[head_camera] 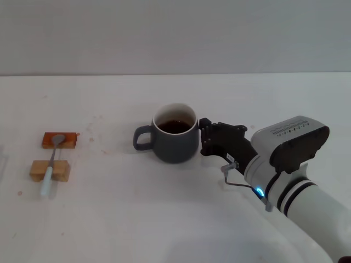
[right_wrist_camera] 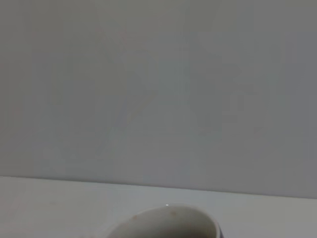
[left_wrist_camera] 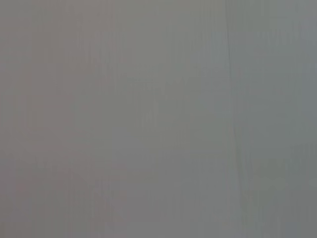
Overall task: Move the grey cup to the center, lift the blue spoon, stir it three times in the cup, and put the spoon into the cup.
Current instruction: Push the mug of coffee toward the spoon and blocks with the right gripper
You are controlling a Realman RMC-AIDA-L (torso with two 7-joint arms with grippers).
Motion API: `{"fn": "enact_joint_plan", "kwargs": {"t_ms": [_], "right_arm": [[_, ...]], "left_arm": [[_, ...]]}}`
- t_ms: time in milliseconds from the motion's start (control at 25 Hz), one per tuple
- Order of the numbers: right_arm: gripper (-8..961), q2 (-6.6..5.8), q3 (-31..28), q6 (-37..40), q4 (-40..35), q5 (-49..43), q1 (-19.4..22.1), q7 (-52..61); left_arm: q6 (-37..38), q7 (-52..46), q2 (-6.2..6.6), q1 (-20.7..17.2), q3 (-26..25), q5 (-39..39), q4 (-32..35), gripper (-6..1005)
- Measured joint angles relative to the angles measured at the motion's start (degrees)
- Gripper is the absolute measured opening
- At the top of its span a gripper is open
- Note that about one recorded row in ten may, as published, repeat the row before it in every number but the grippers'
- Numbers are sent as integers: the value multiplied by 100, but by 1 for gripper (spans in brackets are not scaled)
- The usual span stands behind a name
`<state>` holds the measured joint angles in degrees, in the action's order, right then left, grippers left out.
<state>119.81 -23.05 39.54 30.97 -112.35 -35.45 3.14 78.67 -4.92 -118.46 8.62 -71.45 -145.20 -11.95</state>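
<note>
Right hand [head_camera: 204, 139] touching grey cup [head_camera: 174, 140] side, gripper empty, open or closed unclear, blue spoon [head_camera: 50, 167] far left on blocks [head_camera: 55, 155]

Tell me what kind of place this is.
Probably a robot test bench rather than a kitchen: a bare white table against a blank wall, with only a cup, a spoon propped on two blocks, and the right gripper beside the cup.

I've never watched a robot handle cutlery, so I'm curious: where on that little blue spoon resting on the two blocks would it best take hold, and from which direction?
Probably the pale handle of the blue spoon, from above. The tan block and the red-brown block prop the spoon off the table, so fingers could likely close on either side of it.
</note>
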Motion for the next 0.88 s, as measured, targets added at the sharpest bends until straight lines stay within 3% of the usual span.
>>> {"fn": "enact_joint_plan", "kwargs": {"t_ms": [560,880], "right_arm": [[-2,-2,59,-5,82,-147,7,9],[-2,-10,-315,651,-302,-106,413,-1]], "left_arm": [[18,0,-2,-23,0,0,0,748],[71,0,-2,-90,1,0,-1,743]]}}
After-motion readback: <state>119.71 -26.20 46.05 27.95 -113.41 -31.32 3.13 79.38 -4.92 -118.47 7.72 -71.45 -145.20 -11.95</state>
